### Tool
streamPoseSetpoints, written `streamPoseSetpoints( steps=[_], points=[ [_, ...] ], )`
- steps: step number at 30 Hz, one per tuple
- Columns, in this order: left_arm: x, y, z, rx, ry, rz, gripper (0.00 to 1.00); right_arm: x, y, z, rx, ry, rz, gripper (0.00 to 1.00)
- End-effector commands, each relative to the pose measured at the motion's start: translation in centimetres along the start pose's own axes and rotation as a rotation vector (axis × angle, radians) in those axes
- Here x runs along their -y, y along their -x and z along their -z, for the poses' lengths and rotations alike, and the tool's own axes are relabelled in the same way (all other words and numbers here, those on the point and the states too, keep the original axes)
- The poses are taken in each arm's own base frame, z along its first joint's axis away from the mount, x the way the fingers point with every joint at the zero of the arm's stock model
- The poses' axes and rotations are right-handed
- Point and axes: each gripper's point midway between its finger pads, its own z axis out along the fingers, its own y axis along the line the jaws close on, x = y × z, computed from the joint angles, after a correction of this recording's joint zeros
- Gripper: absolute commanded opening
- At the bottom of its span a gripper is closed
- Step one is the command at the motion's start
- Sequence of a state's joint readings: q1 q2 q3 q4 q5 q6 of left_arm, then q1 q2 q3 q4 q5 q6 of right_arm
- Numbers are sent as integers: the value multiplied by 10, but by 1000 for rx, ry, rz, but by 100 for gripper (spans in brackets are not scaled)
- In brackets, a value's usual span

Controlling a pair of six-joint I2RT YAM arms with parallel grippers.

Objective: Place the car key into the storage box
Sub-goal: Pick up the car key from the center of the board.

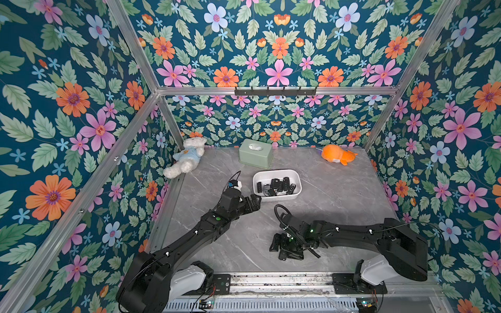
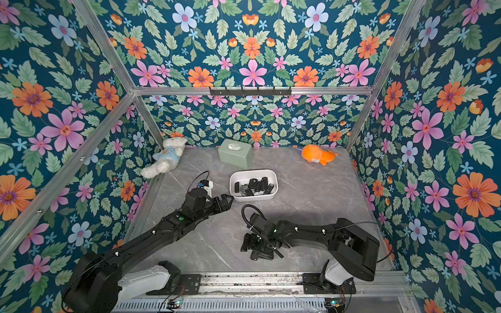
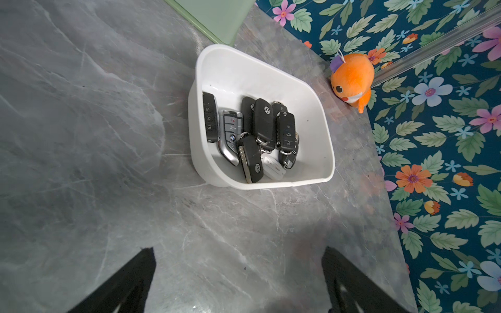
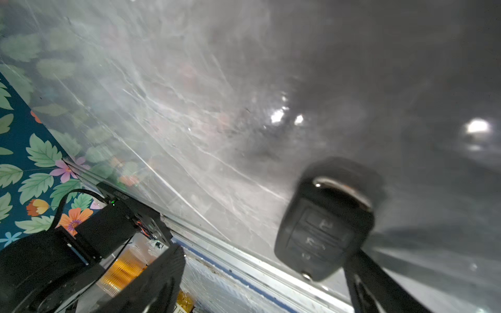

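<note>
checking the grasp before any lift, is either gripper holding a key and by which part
Nothing is held. The left gripper is open and empty; the right gripper is open, a car key lying loose by one jaw.

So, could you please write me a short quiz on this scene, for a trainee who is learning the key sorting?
1. True or false: the left gripper holds a car key.
2. What stands just behind the storage box, toward the far wall? A) a red toolbox B) a green tissue box C) a wicker basket
3. Which gripper is down at the loose car key near the front edge of the table?

Key
1. False: its jaws are open and empty.
2. B.
3. The right gripper, jaws open, with one car key lying close by.
</note>
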State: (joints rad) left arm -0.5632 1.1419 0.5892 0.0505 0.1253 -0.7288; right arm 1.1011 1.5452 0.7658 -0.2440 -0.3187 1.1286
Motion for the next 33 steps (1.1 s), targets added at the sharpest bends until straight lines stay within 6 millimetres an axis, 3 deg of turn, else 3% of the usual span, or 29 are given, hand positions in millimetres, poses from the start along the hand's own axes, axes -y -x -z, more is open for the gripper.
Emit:
streamPoseSetpoints(
  steps=[1,7,19,33],
  points=[
    [-2,1,1,4,7,-10,99,11,13,-3,55,-94,43,90],
    [-4,1,3,11,11,-3,99,18,18,-3,87,-209,118,85],
    [-8,2,5,17,20,3,99,27,8,-16,88,-414,314,70],
    [-12,3,7,26,29,13,99,31,11,-17,92,-469,358,38]
  ],
)
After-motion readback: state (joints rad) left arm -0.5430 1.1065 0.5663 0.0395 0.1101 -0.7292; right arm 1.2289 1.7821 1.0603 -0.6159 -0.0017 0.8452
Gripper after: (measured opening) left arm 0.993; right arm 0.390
